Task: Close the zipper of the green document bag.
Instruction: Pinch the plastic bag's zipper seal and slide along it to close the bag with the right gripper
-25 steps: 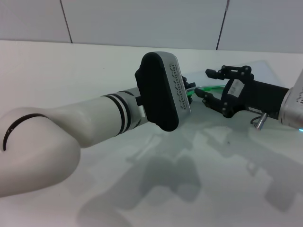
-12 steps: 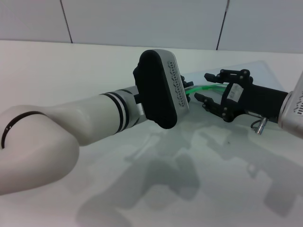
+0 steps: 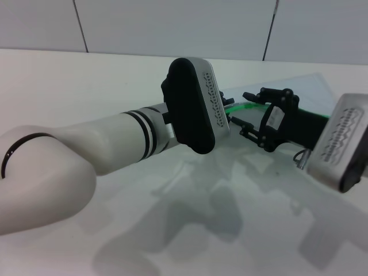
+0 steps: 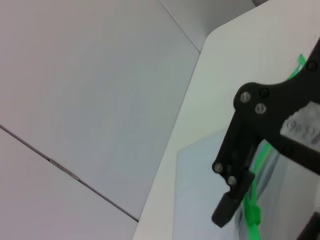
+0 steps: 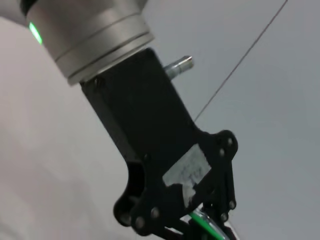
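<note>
The green document bag is held up by my left gripper over the white table at the right, pale and translucent. Its zipper runs as a bright green strip along the near edge. My right gripper is open, one finger above the strip and one below it. In the left wrist view one black finger of the right gripper hangs just beside the zipper at the bag's edge. My left gripper sits at the strip's left end, mostly hidden behind its own wrist housing. The right wrist view shows the left gripper with green showing at its tip.
The white table stretches left and toward me, ending at a grey panelled wall. My left forearm crosses the lower left of the head view. The right arm's wrist housing hangs at the lower right.
The right gripper has moved down a little, still open. Its wrist has turned, bringing the white housing into view. The left arm has barely moved.
</note>
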You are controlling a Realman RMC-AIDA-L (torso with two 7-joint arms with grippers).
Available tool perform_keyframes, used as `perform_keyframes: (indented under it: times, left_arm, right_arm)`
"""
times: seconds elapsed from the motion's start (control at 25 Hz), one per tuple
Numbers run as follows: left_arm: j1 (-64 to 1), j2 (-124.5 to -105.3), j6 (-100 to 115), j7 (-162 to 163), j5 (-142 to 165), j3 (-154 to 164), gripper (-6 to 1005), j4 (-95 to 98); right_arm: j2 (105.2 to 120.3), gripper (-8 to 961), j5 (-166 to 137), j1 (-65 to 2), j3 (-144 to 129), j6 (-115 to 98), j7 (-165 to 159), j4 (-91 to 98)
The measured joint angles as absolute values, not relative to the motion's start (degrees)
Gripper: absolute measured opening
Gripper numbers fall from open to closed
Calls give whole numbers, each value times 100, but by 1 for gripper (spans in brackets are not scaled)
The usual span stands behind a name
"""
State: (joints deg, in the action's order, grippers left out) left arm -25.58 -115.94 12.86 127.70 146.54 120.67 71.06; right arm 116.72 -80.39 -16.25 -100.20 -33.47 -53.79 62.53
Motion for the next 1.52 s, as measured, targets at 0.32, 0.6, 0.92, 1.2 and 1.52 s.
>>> perform_keyframes:
  times: [0.32, 0.6, 0.92, 1.2, 1.52]
  left_arm:
    - [-2558, -11601, 1351, 12781, 14647, 12067, 59, 7111]
    - [-2568, -11601, 1370, 12809, 14628, 12067, 61, 7103]
    - [-2591, -11603, 1475, 12814, 14616, 12006, 63, 7096]
    - [-2595, -11601, 1478, 12789, 14616, 12005, 65, 7106]
    - [-2601, -11601, 1485, 12796, 14616, 12005, 68, 7111]
  right_arm:
    - [11681, 481, -8022, -1504, -10400, -2697, -5328, 6484]
    - [11673, 478, -8022, -1410, -10439, -2675, -5321, 6606]
    - [11674, 381, -8024, -1406, -10522, -2672, -5330, 6621]
    - [11672, 342, -8024, -1423, -10495, -2661, -5351, 6617]
    - [11661, 289, -7960, -1452, -10492, -2568, -5333, 6571]
